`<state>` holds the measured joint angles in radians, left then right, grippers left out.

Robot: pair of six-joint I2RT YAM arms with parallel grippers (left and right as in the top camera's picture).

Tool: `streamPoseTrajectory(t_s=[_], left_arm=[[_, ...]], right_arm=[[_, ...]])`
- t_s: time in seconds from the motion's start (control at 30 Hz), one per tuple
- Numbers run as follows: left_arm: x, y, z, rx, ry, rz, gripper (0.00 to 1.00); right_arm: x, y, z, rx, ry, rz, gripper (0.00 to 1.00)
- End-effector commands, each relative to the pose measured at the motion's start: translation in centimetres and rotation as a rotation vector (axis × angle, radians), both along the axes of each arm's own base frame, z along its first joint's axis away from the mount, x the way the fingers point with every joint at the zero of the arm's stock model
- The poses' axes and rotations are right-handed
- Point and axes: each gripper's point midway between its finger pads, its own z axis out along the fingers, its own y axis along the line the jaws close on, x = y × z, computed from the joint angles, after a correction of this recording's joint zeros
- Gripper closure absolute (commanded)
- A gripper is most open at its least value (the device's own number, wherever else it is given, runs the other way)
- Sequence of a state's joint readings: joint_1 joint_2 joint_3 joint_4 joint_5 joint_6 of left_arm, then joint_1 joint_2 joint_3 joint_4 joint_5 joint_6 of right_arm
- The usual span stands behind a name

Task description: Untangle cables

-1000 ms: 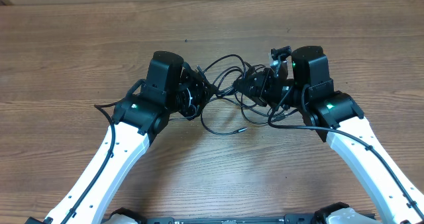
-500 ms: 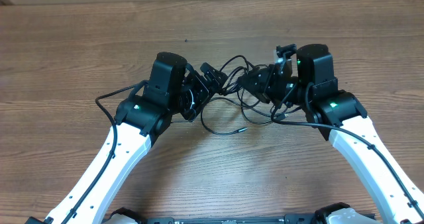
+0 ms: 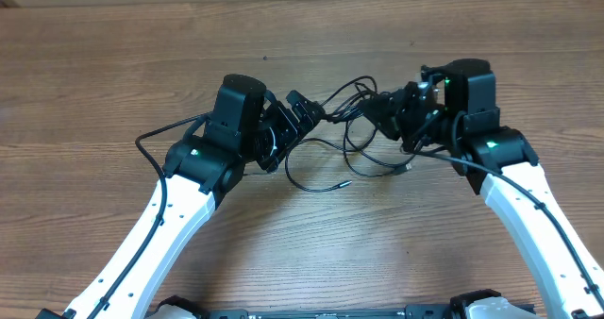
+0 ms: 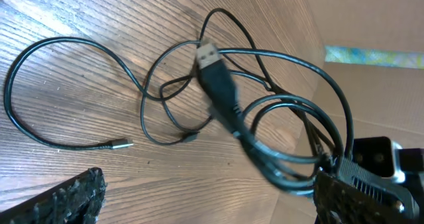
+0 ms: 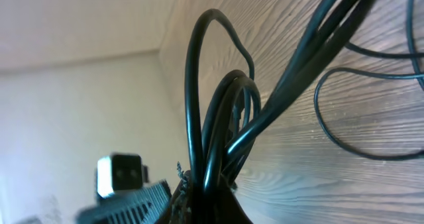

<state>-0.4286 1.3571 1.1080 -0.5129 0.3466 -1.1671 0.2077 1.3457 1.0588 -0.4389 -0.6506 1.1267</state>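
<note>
The cables (image 3: 321,188) are thin black cords looped together on the wooden table between my two arms. In the left wrist view a black cord with a silvery USB plug (image 4: 209,54) hangs across the loops, and a thinner cord ends in a small plug (image 4: 119,143) flat on the wood. My left gripper (image 3: 293,130) is open, its fingers (image 4: 73,197) spread wide with only bare table between them; the bundle runs past the right-hand finger. My right gripper (image 3: 379,109) is shut on a bunch of cable strands (image 5: 218,118), which rise out of its jaws.
The wooden table (image 3: 302,36) stretches out on all sides of the cables. A cardboard edge and a pale wall (image 5: 79,98) show beyond the far side. Thicker black wires run along both arms.
My left gripper has opened and let go of the cable it held. The right arm has moved to the right, drawing the clamped bundle with it.
</note>
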Motion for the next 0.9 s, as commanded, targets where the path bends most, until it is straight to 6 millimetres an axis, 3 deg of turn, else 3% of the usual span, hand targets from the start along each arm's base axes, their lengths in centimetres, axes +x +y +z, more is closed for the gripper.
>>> streamPoseTrajectory(t_s=[0.0, 0.27, 0.4, 0.47, 0.53, 0.6, 0.87], left_arm=[[0.3, 0.0, 0.5, 0.018, -0.031, -0.012, 0.00], [0.2, -0.1, 0.6, 0.006, -0.023, -0.013, 0.00], [0.2, -0.2, 0.6, 0.027, -0.051, -0.042, 0.22], [0.2, -0.2, 0.6, 0.046, -0.074, -0.067, 0.24], [0.2, -0.2, 0.6, 0.057, -0.089, -0.082, 0.18], [0.4, -0.2, 0.8, 0.066, -0.114, -0.099, 0.02], [1.8, -1.2, 3.0, 0.102, -0.325, -0.210, 0.00]], right_arm=[[0.9, -1.0, 1.1, 0.085, 0.086, -0.108, 0.96], [2.3, -1.1, 3.1, 0.184, 0.078, -0.171, 0.96], [2.7, -1.0, 3.7, 0.251, 0.125, -0.216, 0.96], [2.8, -1.1, 3.9, 0.277, 0.153, -0.238, 0.96], [2.8, -1.1, 3.9, 0.296, 0.175, -0.252, 0.96], [2.8, -1.1, 3.9, 0.310, 0.194, -0.262, 0.96], [2.9, -0.8, 4.7, 0.355, 0.209, -0.259, 0.96]])
